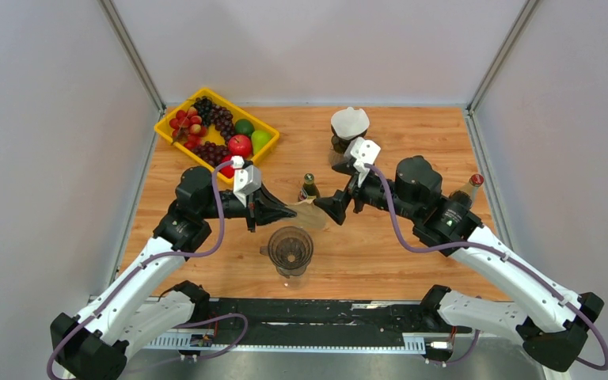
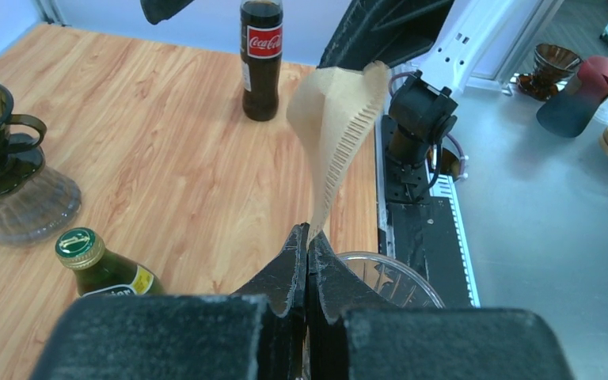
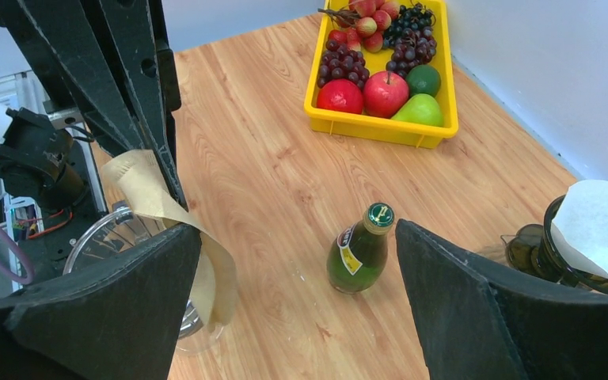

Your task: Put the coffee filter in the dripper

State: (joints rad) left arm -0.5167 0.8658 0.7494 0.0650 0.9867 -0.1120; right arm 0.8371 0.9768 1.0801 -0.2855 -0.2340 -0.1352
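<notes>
A brown paper coffee filter (image 2: 336,127) stands up from my left gripper (image 2: 309,237), which is shut on the filter's lower corner. In the top view the filter (image 1: 310,214) hangs in the air between the two grippers, just above and behind the clear glass dripper (image 1: 290,250). The dripper's rim (image 2: 396,277) shows right below the left fingertips. My right gripper (image 3: 298,229) is wide open, and the filter (image 3: 166,214) curls past its left finger (image 3: 127,293), over the dripper (image 3: 107,237).
A green bottle (image 1: 309,188) stands just behind the filter. A cola bottle (image 1: 467,190) is at the right. A dark dripper holding a white filter (image 1: 349,127) sits at the back. A yellow tray (image 1: 172,136) of fruit is at the back left.
</notes>
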